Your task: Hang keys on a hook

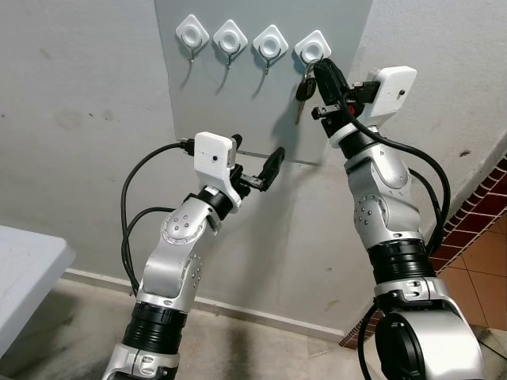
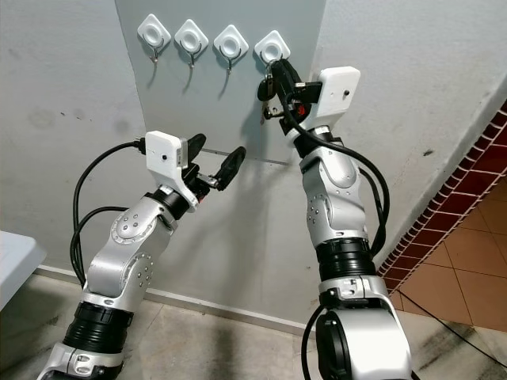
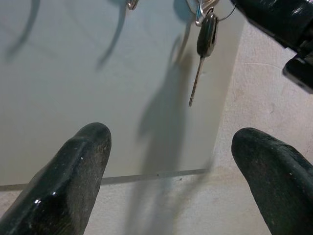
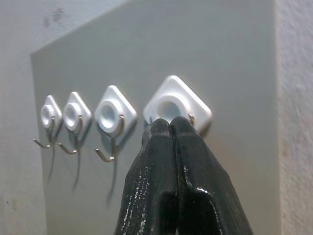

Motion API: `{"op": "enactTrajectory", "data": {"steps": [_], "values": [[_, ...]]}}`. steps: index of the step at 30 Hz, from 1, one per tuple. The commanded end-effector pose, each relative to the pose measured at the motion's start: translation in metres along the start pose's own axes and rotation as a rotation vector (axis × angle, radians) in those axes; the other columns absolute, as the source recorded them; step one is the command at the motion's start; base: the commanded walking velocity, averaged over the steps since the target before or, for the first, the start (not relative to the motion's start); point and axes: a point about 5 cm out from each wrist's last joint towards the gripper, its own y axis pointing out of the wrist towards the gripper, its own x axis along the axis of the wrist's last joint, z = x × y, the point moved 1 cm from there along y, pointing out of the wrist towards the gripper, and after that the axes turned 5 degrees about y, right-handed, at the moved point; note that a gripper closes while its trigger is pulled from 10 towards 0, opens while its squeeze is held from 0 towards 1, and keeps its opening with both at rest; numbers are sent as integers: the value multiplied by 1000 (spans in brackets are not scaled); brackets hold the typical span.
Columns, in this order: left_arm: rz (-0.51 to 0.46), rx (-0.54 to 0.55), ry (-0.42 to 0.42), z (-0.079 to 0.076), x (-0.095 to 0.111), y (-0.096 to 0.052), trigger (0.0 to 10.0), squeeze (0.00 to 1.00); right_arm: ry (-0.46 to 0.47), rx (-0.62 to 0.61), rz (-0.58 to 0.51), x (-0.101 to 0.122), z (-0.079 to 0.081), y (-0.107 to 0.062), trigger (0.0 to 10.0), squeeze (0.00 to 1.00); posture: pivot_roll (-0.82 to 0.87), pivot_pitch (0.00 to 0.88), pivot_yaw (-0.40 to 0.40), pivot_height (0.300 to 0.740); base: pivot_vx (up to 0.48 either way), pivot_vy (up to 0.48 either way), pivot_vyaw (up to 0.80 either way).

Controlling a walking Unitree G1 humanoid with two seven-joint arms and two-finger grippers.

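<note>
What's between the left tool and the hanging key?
Nothing: in the left wrist view only bare grey panel lies between the open left tool and the black-headed metal key hanging above it.

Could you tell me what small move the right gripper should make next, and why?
Probably open the right gripper and ease back: its fingers sit pressed together at the rightmost hook, and the key already seems to hang from it.

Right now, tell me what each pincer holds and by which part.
Right pincer is pinched shut at the fourth hook, apparently on the ring of the key. Left pincer is open, holding nothing.
</note>
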Motion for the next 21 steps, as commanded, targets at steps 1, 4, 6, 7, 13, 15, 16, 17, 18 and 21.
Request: {"op": "enactTrajectory", "data": {"steps": [1, 4, 6, 7, 13, 15, 16, 17, 18, 21], "values": [[-37, -21, 15, -4, 12, 3, 10000, 0, 41, -11, -18, 6, -3, 5, 10000, 0, 29, 18, -39, 740, 0, 0, 0], [-39, -21, 14, -4, 13, 3, 10000, 0, 90, -20, -11, 3, -5, 5, 10000, 0, 31, 16, -41, 740, 0, 0, 0], [-41, -20, 11, -4, 13, 3, 10000, 0, 127, -28, -2, 1, -5, 4, 10000, 0, 32, 15, -41, 740, 0, 0, 0], [-41, -20, 11, -4, 14, 3, 10000, 0, 136, -30, 0, 0, -6, 4, 10000, 0, 32, 15, -41, 740, 0, 0, 0], [-46, -20, 7, -5, 15, 3, 10000, 0, 269, -47, 35, -10, -7, 0, 10000, 0, 34, 11, -41, 740, 0, 0, 0], [-47, -21, 3, -5, 16, 3, 10000, 0, 312, -47, 41, -13, -7, -1, 10000, 0, 35, 10, -41, 740, 0, 0, 0], [-47, -21, 3, -5, 16, 3, 10000, 0, 311, -47, 42, -14, -7, -2, 10000, 0, 36, 9, -41, 740, 0, 0, 0], [-48, -22, 3, -5, 16, 3, 10000, 0, 314, -50, 47, -15, -8, -4, 10000, 0, 37, 9, -42, 740, 0, 0, 0], [-49, -22, 1, -5, 16, 3, 10000, 0, 326, -53, 51, -17, -8, -6, 10000, 0, 39, 8, -43, 740, 0, 0, 0], [-49, -21, 2, -5, 16, 3, 10000, 0, 341, -57, 63, -21, -7, -9, 10000, 0, 42, 6, -44, 740, 0, 0, 0]]}}
